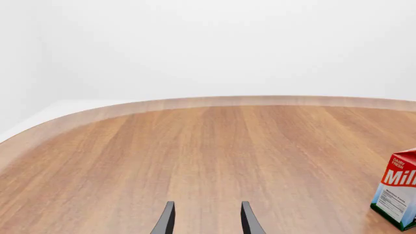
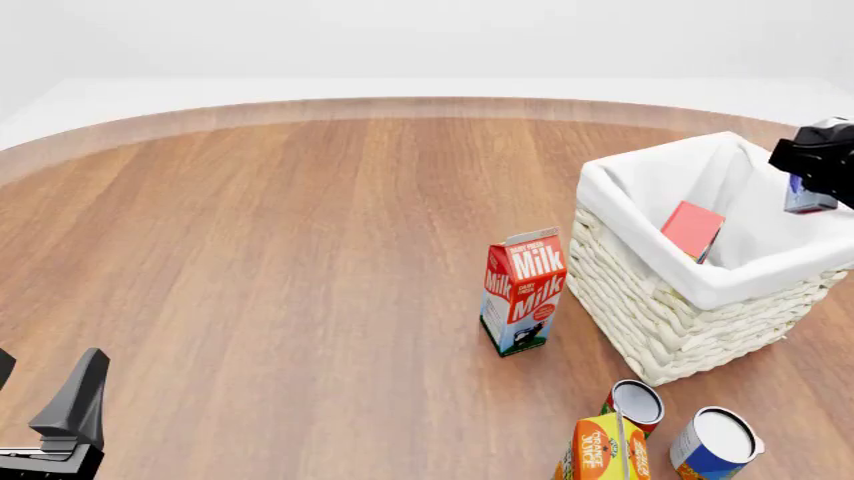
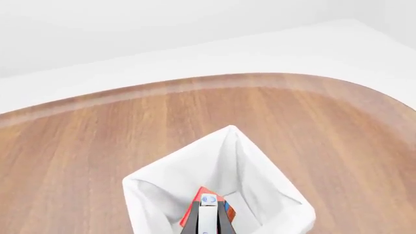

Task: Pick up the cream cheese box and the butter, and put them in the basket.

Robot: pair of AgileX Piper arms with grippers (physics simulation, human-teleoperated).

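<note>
The white wicker basket (image 2: 667, 310) stands at the right of the table. The butter (image 2: 693, 228), red back up, leans inside it against the cloth lining. My right gripper (image 2: 809, 180) hovers above the basket's far right side, shut on the cream cheese box (image 2: 810, 198), a small white box with blue marking. In the right wrist view the box (image 3: 208, 207) sits between the fingers of the gripper (image 3: 208, 223), above the open basket (image 3: 140, 187), with the butter (image 3: 193, 210) below it. My left gripper (image 2: 54, 410) is open and empty at the near left; its fingers (image 1: 167, 219) show over bare wood.
A red-and-white milk carton (image 2: 523, 290) stands just left of the basket, and it also shows in the left wrist view (image 1: 398, 190). An orange juice carton (image 2: 601, 450) and two round cans (image 2: 637, 403) (image 2: 715, 442) stand near the front right edge.
</note>
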